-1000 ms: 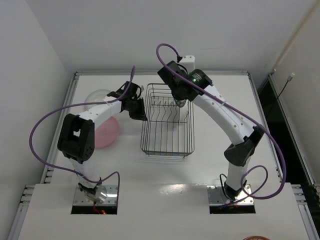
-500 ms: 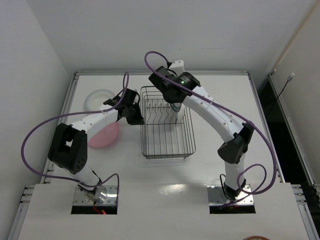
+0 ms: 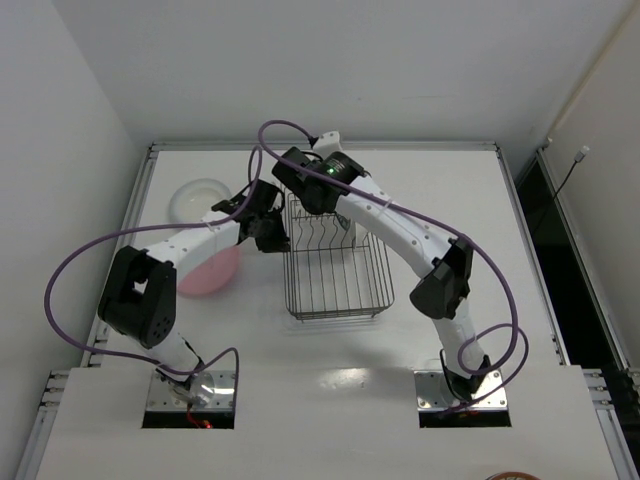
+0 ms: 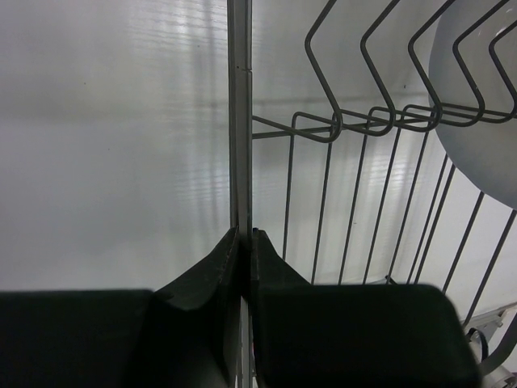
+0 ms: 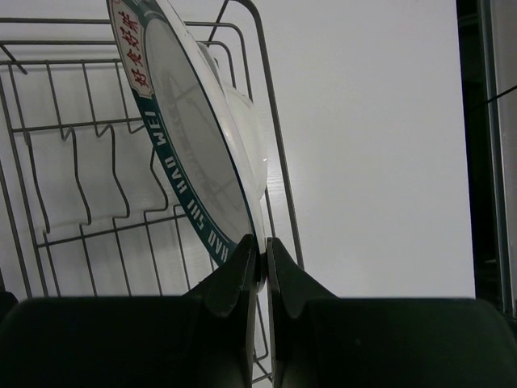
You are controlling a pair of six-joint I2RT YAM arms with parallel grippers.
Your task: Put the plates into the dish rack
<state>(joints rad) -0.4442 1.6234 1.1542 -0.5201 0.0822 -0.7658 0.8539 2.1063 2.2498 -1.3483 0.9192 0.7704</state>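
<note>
The dish rack of dark wire stands mid-table. My left gripper is shut on its left rim wire, fingers meeting at the wire. My right gripper, mostly hidden under its arm, is shut on the rim of the white plate with the dark patterned rim. It holds the plate on edge over the rack's far right part, where it shows as a white sliver. Another, plain white plate shows behind the prongs. The pink plate and a pale translucent plate lie left of the rack.
The rack's upright prongs run across its far end. The table's raised frame borders the left and far edges. Purple cables loop above both arms.
My right wrist has swung left over the rack's far end, still holding the patterned plate. My left gripper has shifted a little nearer along the rack's left rim.
</note>
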